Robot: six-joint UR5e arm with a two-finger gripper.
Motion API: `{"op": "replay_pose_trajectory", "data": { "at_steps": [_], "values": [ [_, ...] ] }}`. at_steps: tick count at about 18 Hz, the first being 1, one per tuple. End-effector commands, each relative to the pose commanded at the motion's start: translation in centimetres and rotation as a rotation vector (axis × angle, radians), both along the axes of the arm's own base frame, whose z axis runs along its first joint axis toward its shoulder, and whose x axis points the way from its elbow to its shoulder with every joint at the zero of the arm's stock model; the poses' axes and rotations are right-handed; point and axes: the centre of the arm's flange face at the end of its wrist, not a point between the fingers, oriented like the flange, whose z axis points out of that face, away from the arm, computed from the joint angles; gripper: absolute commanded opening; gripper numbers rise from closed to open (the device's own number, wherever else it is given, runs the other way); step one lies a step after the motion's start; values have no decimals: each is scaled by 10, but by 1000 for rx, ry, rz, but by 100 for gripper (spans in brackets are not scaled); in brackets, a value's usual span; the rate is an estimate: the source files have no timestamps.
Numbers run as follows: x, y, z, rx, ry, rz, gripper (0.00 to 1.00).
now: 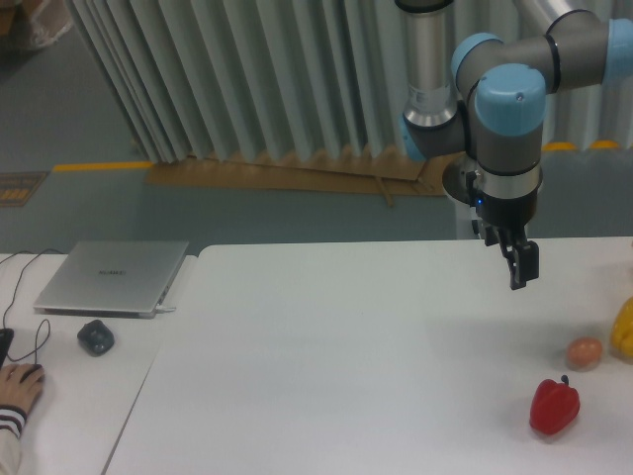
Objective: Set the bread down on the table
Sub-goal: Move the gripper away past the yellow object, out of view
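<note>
Pale pleated curtains point(227, 79) hang behind a grey-blue floor point(89, 203) marked with a yellow line point(94, 166); cardboard point(297, 176) lies at their foot.

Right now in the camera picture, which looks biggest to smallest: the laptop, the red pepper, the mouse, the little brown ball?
1. Laptop, by far.
2. Red pepper.
3. Mouse and little brown ball look about alike, so I won't rank them.

Soft, even indoor light, faint shadows, slightly blurry low-resolution picture.
</note>
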Motion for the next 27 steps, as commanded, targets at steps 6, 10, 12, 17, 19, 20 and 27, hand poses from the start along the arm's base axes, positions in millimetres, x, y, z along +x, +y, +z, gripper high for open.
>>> {"op": "replay_pose_trajectory", "data": {
  "at_steps": [6,10,12,17,19,20,27],
  "values": [
    [-46,-33,3,24,28,142,100],
    [-56,-37,4,49,71,179,100],
    [-59,-39,2,62,80,223,100],
    [-67,-44,-11,89,110,252,100],
    [-67,-44,-12,100,123,255,100],
    [-68,-43,-12,108,136,250,100],
    [-102,-71,-11,106,153,293,100]
  ]
}}
